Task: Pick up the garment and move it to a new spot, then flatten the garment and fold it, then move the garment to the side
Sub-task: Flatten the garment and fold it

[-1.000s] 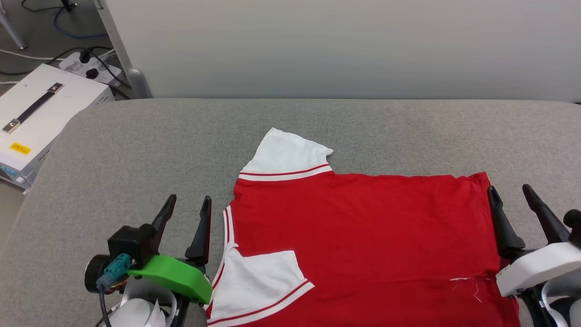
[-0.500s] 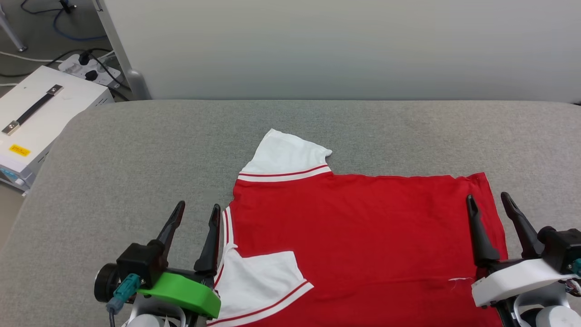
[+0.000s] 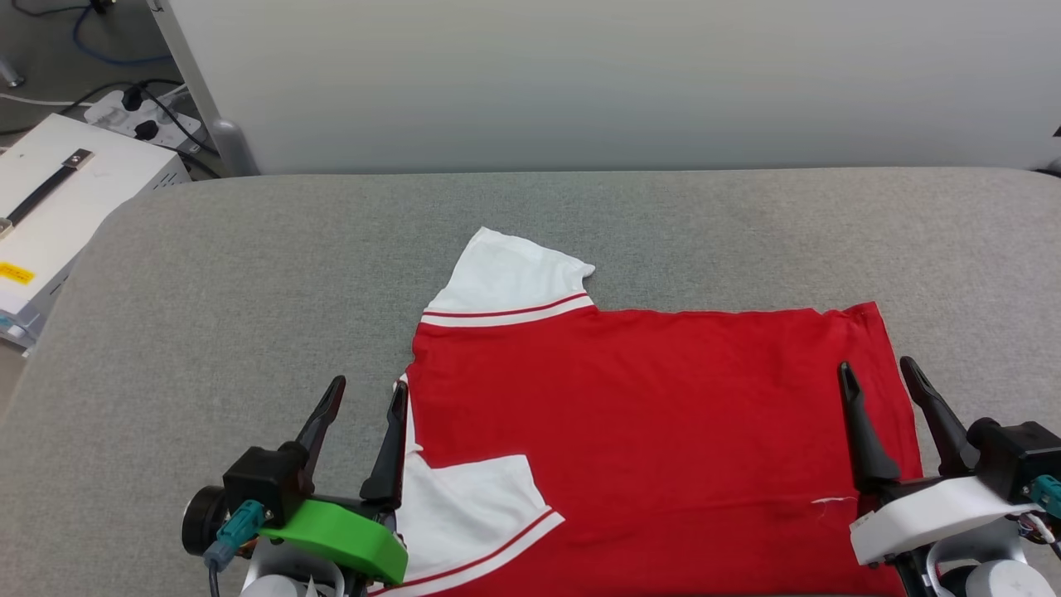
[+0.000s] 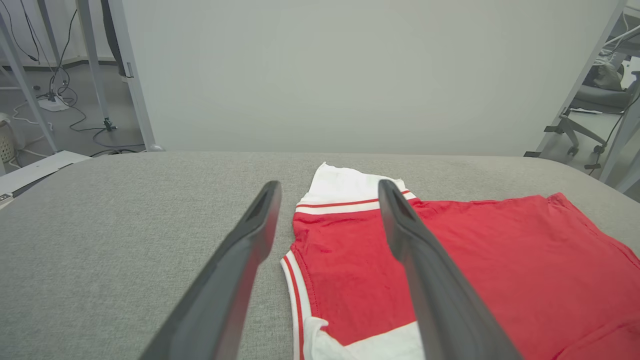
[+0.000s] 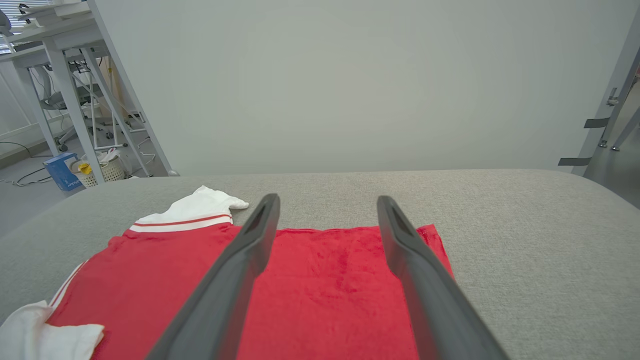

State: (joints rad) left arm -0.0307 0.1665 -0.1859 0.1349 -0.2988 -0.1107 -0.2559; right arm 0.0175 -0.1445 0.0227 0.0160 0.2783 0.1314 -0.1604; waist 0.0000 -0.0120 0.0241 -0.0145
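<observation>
The garment [image 3: 646,414] lies flat on the grey table [image 3: 249,274], a red shirt with its plain side up. One white sleeve points away from me, the other is folded in over the red at the near left. My left gripper [image 3: 369,392] stands open at the collar edge, straddling the striped trim [image 4: 292,280]. Over the garment's right hem my right gripper [image 3: 877,371] hangs open, nothing between its fingers. The garment [image 4: 500,270] and its hem corner [image 5: 330,280] show past the fingers in both wrist views.
A pale wall panel [image 3: 580,83] stands behind the table's far edge. Left of the table, a white case with a black handle [image 3: 50,199] and a power strip with cables [image 3: 141,120] lie on the floor. Bare grey tabletop stretches left of and beyond the garment.
My right gripper has come in from the right edge to above the hem. The left gripper has edged right to the collar trim. The camera has shifted slightly.
</observation>
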